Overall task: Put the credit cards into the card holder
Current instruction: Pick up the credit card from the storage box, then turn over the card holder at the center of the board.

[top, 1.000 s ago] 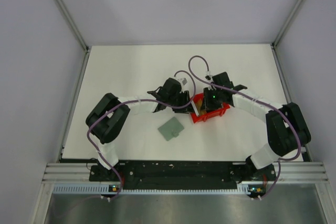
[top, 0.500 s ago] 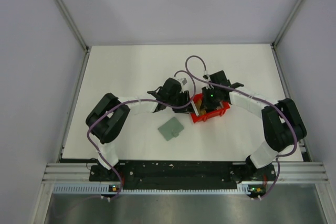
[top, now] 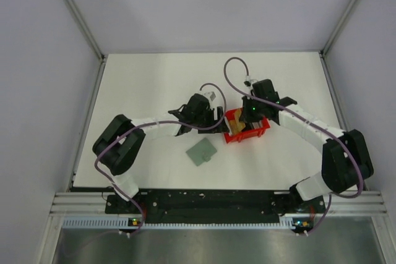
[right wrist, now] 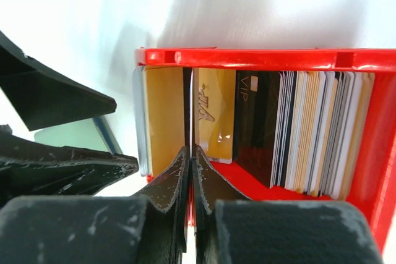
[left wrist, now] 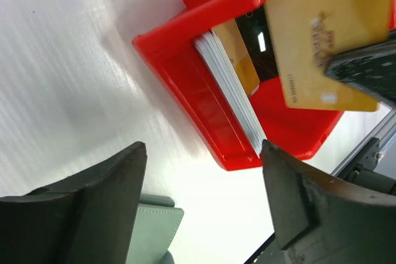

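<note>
The left arm (top: 154, 127) extends forward and bends inward. The left gripper (left wrist: 203, 171) has its jaws spread wide. The right arm (top: 303, 125) bends inward. The right gripper (right wrist: 190, 153), fingers pressed together, sits just right of the left gripper.

Looks like a lab robot cell: white table (top: 148, 78), plain grey panel walls (top: 31, 91), aluminium extrusion frame (top: 78, 15), base rail (top: 216, 205).

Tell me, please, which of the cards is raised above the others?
The gold card pinched by the right gripper; the rest stand packed in the red bin.
</note>
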{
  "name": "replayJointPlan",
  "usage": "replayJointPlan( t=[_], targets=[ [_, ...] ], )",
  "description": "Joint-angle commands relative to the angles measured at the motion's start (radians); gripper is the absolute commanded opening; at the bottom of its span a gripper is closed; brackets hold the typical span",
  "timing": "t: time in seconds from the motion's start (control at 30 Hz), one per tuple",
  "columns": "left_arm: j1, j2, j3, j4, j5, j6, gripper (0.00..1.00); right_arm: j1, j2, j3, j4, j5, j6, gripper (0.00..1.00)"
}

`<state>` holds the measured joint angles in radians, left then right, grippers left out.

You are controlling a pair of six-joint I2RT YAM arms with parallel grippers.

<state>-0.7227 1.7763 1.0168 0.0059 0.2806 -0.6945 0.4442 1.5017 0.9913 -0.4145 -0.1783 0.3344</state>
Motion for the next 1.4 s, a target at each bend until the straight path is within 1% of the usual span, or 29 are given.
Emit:
replayJointPlan(
  t=[0.0,0.1,0.13,0.27,0.37,0.4,0.5,0.63,0.73,0.83,0.93,1.1,1.2,1.37],
  targets=[
    [-0.004,-0.090,-0.038,0.051,-0.057,0.013,0.84,0.007,-0.118,0.023,0.028,0.046,0.024,0.00],
    [-0.004,-0.135,-0.063,0.033,-0.092,0.019,0.96,0.004,-0.159,0.007,0.028,0.040,0.067,0.00],
    [-0.006,-0.152,-0.072,0.026,-0.106,0.023,0.98,0.004,-0.169,0.001,0.031,0.030,0.092,0.00],
    [-0.004,-0.230,-0.093,-0.001,-0.165,0.038,0.98,0.004,-0.207,-0.042,0.072,-0.033,0.175,0.00],
    [-0.004,-0.311,-0.109,-0.088,-0.271,0.033,0.98,0.016,-0.236,-0.112,0.147,-0.082,0.251,0.00],
    [-0.001,-0.336,-0.109,-0.124,-0.340,0.033,0.98,0.028,-0.244,-0.132,0.167,-0.078,0.268,0.00],
    [0.003,-0.444,-0.136,-0.207,-0.466,0.027,0.99,0.083,-0.241,-0.143,0.175,-0.061,0.267,0.00],
    [0.022,-0.564,-0.176,-0.296,-0.572,0.020,0.99,0.166,-0.212,-0.143,0.190,-0.023,0.249,0.00],
    [0.023,-0.627,-0.195,-0.372,-0.641,-0.009,0.98,0.212,-0.225,-0.154,0.220,0.040,0.224,0.00],
    [0.023,-0.678,-0.214,-0.396,-0.669,-0.028,0.98,0.217,-0.212,-0.146,0.214,0.054,0.201,0.00],
    [0.026,-0.699,-0.242,-0.377,-0.678,-0.046,0.98,0.218,-0.176,-0.146,0.206,0.056,0.166,0.00],
    [0.026,-0.692,-0.259,-0.392,-0.652,-0.024,0.98,0.234,-0.169,-0.163,0.200,0.086,0.086,0.00],
    [0.026,-0.693,-0.276,-0.399,-0.635,-0.022,0.97,0.246,-0.182,-0.175,0.186,0.134,0.046,0.00],
    [0.026,-0.673,-0.297,-0.400,-0.574,-0.005,0.98,0.248,-0.208,-0.207,0.152,0.174,0.000,0.00]
  ],
)
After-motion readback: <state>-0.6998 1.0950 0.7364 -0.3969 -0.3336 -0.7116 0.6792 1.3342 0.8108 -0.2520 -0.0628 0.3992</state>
